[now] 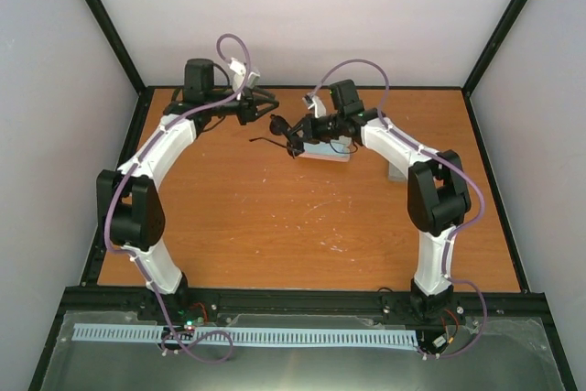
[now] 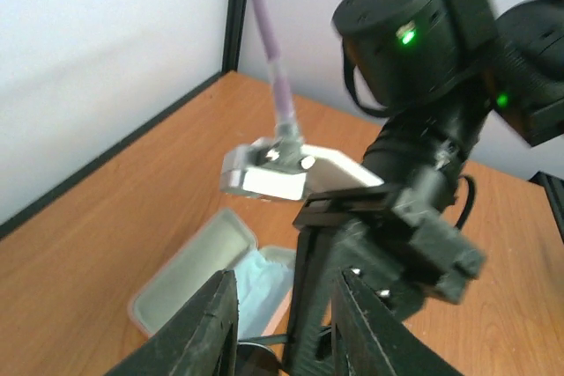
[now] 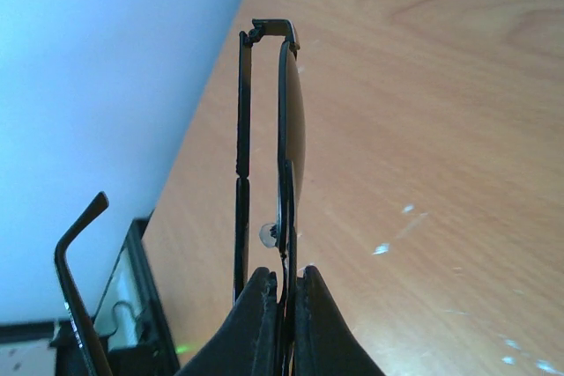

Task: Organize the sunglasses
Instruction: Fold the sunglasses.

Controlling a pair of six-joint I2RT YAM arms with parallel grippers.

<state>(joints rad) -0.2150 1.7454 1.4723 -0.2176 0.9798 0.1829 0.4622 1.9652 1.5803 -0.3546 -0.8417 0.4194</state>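
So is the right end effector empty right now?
No, the right end effector is clamped shut on the black sunglasses, holding them edge-on above the table.

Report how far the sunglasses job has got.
Done: a case lies open on the table, a blue cloth inside. In hand: the right gripper is shut on the black sunglasses, off the table; the left gripper hangs open beside them. Left: the sunglasses are not yet in the case, and it is not closed.
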